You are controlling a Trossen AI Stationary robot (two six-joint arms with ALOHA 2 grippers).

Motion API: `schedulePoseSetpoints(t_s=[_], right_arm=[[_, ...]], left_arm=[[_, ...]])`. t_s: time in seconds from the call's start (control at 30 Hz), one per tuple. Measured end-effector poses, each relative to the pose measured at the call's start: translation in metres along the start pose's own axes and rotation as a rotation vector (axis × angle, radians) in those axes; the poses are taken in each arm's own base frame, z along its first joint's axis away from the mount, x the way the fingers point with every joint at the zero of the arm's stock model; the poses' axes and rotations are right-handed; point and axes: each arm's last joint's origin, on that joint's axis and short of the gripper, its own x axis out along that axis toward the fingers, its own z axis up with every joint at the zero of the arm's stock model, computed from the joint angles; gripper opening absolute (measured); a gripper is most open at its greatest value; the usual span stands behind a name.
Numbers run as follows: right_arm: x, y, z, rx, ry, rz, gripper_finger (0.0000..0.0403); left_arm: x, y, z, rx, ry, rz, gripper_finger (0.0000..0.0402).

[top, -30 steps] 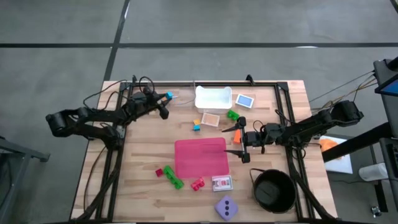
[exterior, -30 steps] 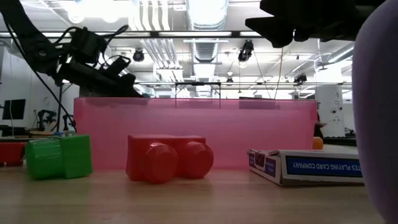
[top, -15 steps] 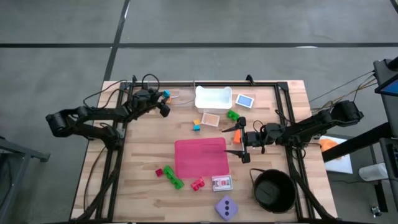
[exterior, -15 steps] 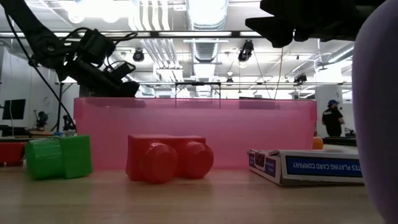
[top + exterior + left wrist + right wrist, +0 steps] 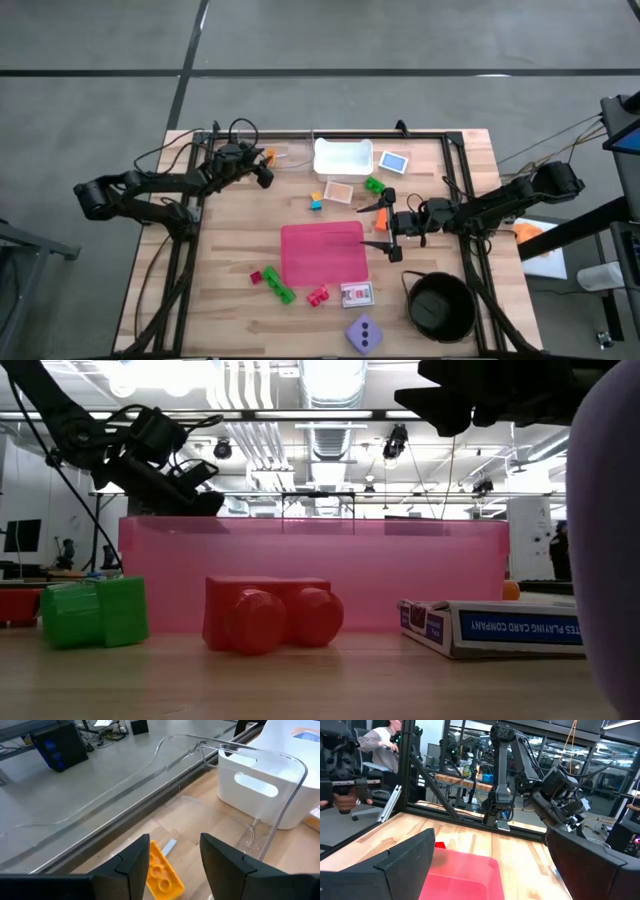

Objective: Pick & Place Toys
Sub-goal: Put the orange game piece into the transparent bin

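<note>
Wooden table, far-left corner: left gripper has edged closer to the rail since a second ago, jaws apart over an orange brick; bare wood beyond toward white tray; right gripper spread wide beside pink mat, unchanged.

The white tray sat at the table's far edge, the mat centrally, the bowl near right.

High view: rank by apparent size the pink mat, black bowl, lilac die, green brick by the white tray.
Largest to smallest, as seen from above:
1. pink mat
2. black bowl
3. lilac die
4. green brick
All lie on the table, so camera nearness barely skews the order.
</note>
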Motion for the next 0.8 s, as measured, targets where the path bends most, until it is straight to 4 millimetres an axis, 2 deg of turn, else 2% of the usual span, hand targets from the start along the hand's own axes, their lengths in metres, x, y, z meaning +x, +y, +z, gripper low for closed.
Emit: schedulePoseSetpoints(t_s=[0.23, 0.43, 0.6, 0.8], right_arm=[[0.000, 0.000, 0.000, 0.000, 0.000, 0.000, 0.0380], [0.000, 0.000, -0.001, -0.001, 0.007, 0.001, 0.0380], [0.000, 0.000, -0.001, -0.001, 0.011, 0.002, 0.0380], [0.000, 0.000, -0.001, -0.001, 0.012, 0.002, 0.0380]], left_arm=[[-0.002, -0.006, 0.005, 0.050, -0.045, -0.056, 0.0178], [-0.018, -0.017, 0.018, 0.118, -0.154, -0.162, 0.0176], [-0.037, -0.027, 0.022, 0.166, -0.169, -0.289, 0.0144], [-0.064, -0.039, 0.018, 0.146, -0.104, -0.420, 0.0099]])
